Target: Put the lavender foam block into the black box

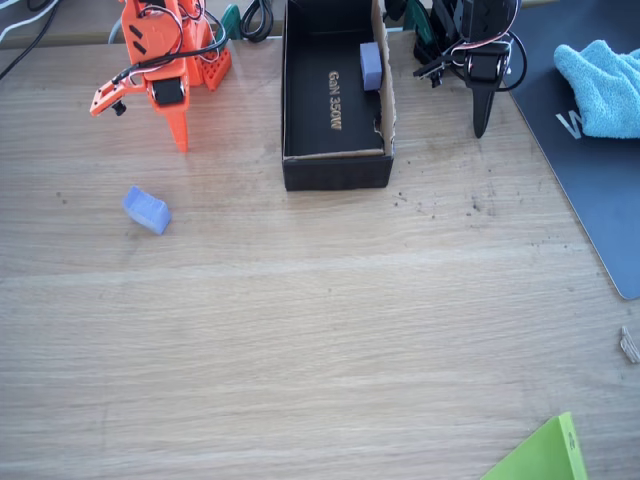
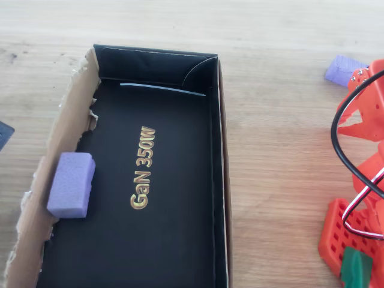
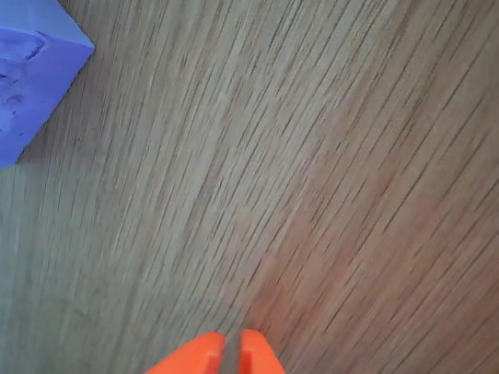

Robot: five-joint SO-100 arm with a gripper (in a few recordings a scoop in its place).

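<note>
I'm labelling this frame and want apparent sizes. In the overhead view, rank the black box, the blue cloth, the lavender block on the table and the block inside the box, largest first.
1. black box
2. blue cloth
3. lavender foam block on the table
4. paler block in the box

The two blocks look close in size, and the one in the box lies farther from the camera, so their order is unsure.

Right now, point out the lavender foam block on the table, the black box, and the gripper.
lavender foam block (image 1: 147,210): fixed view, middle of its top face.
black box (image 1: 336,171): overhead view, near end wall.
gripper (image 3: 229,356): wrist view, between the orange fingertips.

Orange fingers (image 3: 226,370) — closed, empty
</note>
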